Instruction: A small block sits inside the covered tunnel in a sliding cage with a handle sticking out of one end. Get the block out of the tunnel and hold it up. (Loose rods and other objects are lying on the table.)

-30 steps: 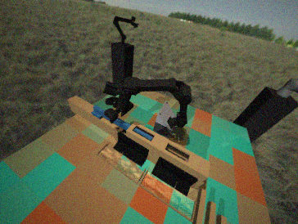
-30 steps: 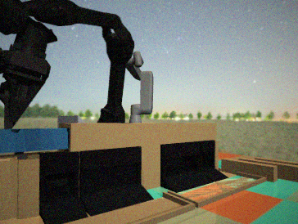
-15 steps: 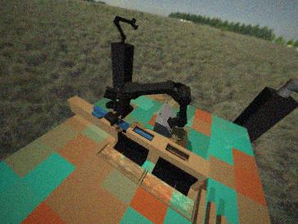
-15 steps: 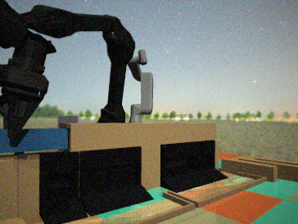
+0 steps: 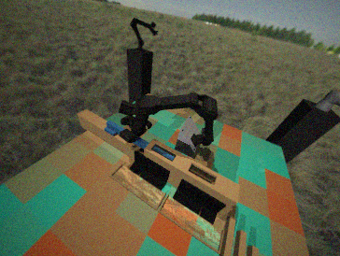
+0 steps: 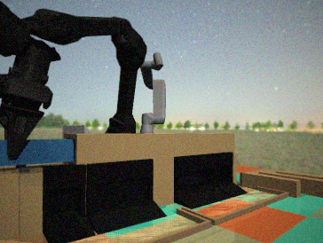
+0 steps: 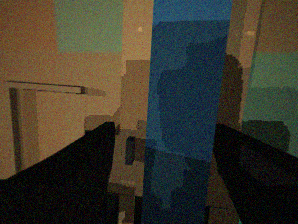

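At the tunnel's left end, handle: the blue handle (image 5: 138, 141) (image 6: 49, 150) (image 7: 190, 75) juts from the covered tunnel (image 5: 182, 164) (image 6: 133, 148), lying along a wooden track (image 5: 100, 134) (image 6: 11, 191) (image 7: 136, 35) on the worktop (image 5: 75, 163) (image 6: 262, 219) (image 7: 90, 25).
Progress: the tool has reached the handle; a secure grip, the block's release and the final lift remain.
Block: out of sight in all three views, presumably still inside the tunnel.
Left roof window: blue shows through the left roof window (image 5: 163, 151), suggesting that the slide reaches well inside.
Right roof window: the right roof window (image 5: 202, 174) shows no block that can be made out.
Tool: the black tool (image 5: 128, 135) (image 6: 13, 157) (image 7: 165, 126) is partly spread, its fingers astride the handle, a gap visible on one side; it pinches nothing.
Arm: the black arm (image 5: 173, 100) (image 6: 129, 97) arches leftward above the tunnel from its far side, wrist bent down, fingertips pointing toward the track.
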Tool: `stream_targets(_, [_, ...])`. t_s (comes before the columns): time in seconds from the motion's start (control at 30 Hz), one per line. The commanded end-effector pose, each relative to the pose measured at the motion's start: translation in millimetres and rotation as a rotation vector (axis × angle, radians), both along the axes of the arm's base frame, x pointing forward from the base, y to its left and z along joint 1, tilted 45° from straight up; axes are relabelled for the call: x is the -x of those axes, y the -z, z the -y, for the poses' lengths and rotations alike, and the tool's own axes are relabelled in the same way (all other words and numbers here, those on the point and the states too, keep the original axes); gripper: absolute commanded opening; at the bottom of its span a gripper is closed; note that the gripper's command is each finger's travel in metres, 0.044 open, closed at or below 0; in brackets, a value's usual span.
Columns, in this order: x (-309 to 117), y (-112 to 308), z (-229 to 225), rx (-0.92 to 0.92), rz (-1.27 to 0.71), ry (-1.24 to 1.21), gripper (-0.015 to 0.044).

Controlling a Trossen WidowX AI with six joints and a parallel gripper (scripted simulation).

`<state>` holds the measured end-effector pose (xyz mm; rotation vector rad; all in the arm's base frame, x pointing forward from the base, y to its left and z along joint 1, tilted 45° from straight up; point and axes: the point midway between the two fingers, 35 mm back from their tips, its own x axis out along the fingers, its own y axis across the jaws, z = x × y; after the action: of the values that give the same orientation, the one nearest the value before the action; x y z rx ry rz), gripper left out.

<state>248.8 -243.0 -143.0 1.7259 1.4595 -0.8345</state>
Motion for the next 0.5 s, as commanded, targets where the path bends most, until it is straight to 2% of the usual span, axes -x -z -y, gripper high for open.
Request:
stream_targets(0.0, [0, -1, 0, -0.001, 0.0, 0.0, 0.0125])
stream_targets(0.07, [0, -1, 0, -0.001, 0.0, 0.0, 0.0072])
stream_targets(0.2, [0, -1, 0, -0.001, 0.0, 0.0, 0.0046])
stream_targets(0.27, [0, -1, -1, -0.001, 0.0, 0.0, 0.0])
stream_targets(0.47, [-1, -11, -13, -0.004, -0.002, 0.001, 0.0])
